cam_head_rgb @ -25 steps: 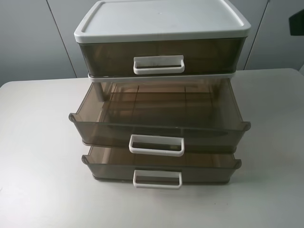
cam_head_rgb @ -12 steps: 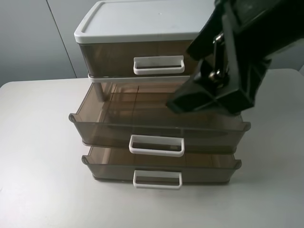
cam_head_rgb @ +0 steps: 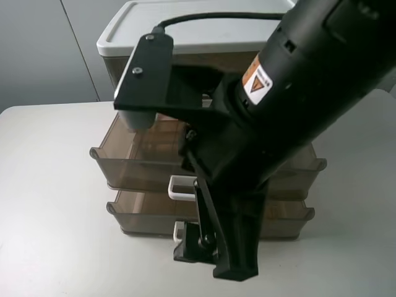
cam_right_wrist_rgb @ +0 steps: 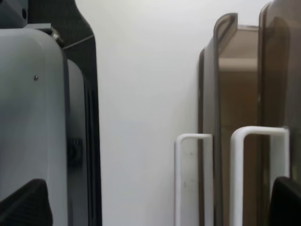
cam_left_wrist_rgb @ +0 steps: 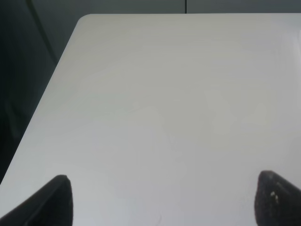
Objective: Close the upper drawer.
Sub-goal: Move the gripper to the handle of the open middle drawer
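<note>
Two splayed, empty: left gripper [cam_left_wrist_rgb: 164,200], right gripper [cam_right_wrist_rgb: 155,200]; smoky translucent upper drawer [cam_head_rgb: 136,162] pulled out, white loop handle [cam_head_rgb: 179,179].

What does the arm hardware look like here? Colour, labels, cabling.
The right arm is matte black, thick and rounded, with a white-and-orange warning-triangle label. A black cable runs to a flat black bracket plate with two screws, which carries a grey block. The right gripper and the left gripper both have black fingertips.
</note>
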